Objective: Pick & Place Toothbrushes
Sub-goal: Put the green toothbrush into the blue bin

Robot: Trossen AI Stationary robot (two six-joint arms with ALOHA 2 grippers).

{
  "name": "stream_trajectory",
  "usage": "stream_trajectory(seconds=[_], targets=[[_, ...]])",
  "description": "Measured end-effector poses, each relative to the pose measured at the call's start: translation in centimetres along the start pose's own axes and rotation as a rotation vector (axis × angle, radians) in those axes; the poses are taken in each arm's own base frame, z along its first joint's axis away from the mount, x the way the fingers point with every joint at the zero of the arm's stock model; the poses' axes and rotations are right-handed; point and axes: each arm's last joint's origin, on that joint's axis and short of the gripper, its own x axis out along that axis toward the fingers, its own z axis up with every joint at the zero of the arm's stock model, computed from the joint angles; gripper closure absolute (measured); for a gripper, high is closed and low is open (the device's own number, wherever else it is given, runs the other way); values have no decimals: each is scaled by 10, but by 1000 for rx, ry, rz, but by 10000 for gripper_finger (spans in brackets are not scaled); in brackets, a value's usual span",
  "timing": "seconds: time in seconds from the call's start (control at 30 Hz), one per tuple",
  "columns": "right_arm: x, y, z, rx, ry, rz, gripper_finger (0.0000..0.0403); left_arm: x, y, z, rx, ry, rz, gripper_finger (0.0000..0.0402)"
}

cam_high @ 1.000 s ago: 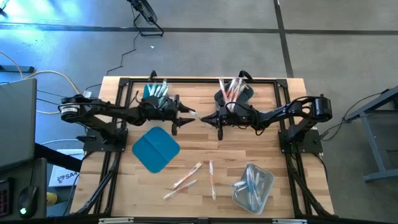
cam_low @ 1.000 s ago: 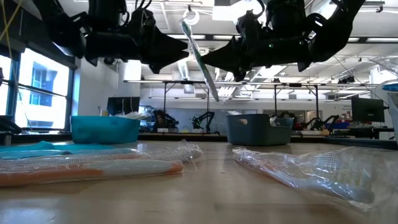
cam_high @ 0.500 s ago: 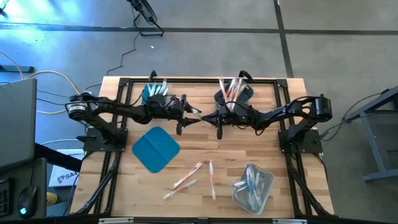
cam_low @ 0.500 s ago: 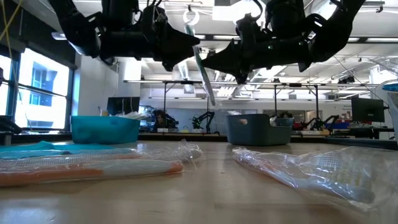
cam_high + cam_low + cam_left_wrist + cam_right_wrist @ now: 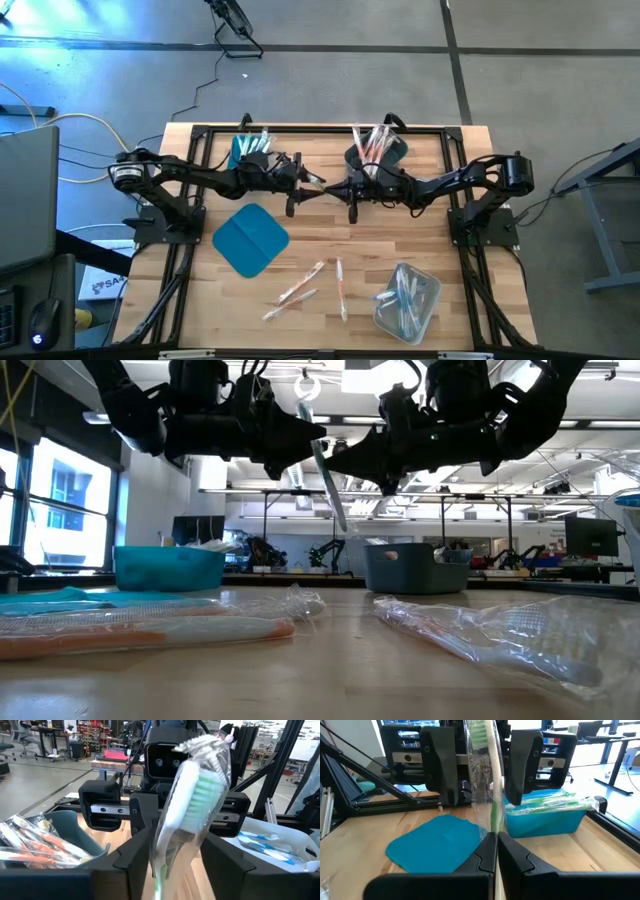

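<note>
Green-bristled wrapped toothbrush (image 5: 187, 815) mid-handover above the worktop (image 5: 320, 250) — right gripper (image 5: 337, 188) clamps its middle; left gripper (image 5: 305, 184), jaws open astride, should close squarely before release.

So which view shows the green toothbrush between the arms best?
Left wrist view: the wrapped green toothbrush fills the frame, bristles clear. Right wrist shows it edge-on, low view a thin slanted stick, high view a speck.
</note>
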Motion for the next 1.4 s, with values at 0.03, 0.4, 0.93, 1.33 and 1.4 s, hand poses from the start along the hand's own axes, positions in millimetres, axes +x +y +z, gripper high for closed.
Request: stream_trajectory(seconds=[0.03, 0.4, 0.93, 1.33, 1.4], targets=[[0, 0, 0, 0, 1, 0, 400, 0, 0, 0, 0, 0, 0, 241], [0, 0, 0, 7, 2, 9, 400, 0, 0, 0, -2, 0, 5, 358], [0, 3, -1, 5, 13, 103, 388, -3, 3, 2, -31, 14, 2, 391], [-33, 3, 28, -21, 146, -69, 203, -39, 23, 29, -66, 94, 85, 391], [-44, 3, 34, -21, 188, -84, 187, -51, 25, 35, -83, 129, 121, 391]])
